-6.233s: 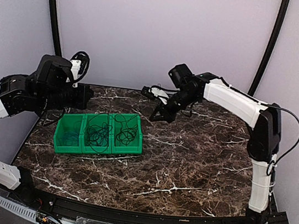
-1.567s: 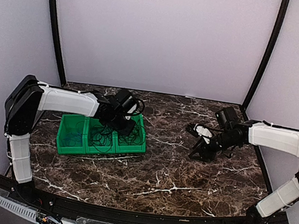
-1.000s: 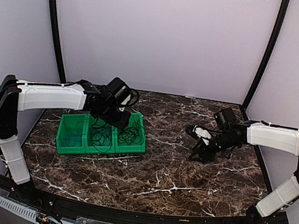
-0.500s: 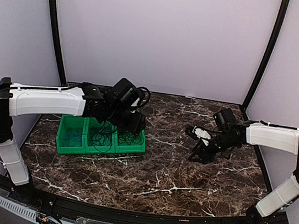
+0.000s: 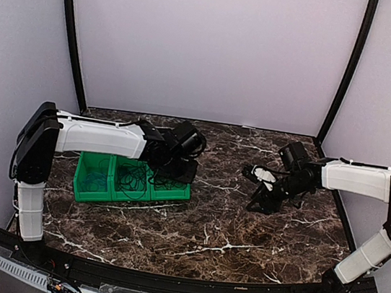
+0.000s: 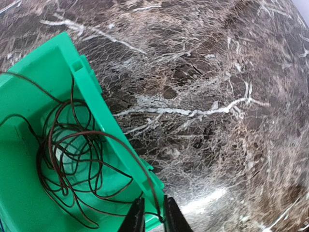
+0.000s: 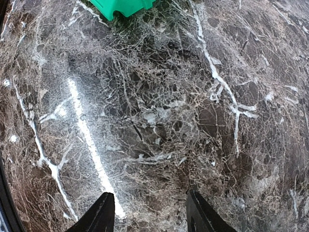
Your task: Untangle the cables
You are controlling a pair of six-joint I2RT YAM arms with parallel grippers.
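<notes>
Thin dark cables [image 5: 131,177] lie coiled in the middle and right compartments of a green bin [image 5: 89,192]. In the left wrist view a brown cable [image 6: 72,154] fills the right compartment, and one strand arcs over the bin's rim [image 6: 104,116]. My left gripper [image 6: 153,218] hangs at the bin's right end [image 5: 181,173], its jaws nearly together with that strand between them. My right gripper [image 5: 259,200] hovers low over bare marble to the right of the bin. It is open [image 7: 150,212] with nothing between its fingers.
The bin's left compartment holds a faint thin cable [image 5: 90,172]. A corner of the green bin [image 7: 123,6] shows at the top of the right wrist view. Dark marble table [image 5: 220,230] spreads around both grippers; black frame posts stand at the back corners.
My left arm swung right along the bin to its right end, and its jaws began closing on a cable strand. The right arm moved right and down.
</notes>
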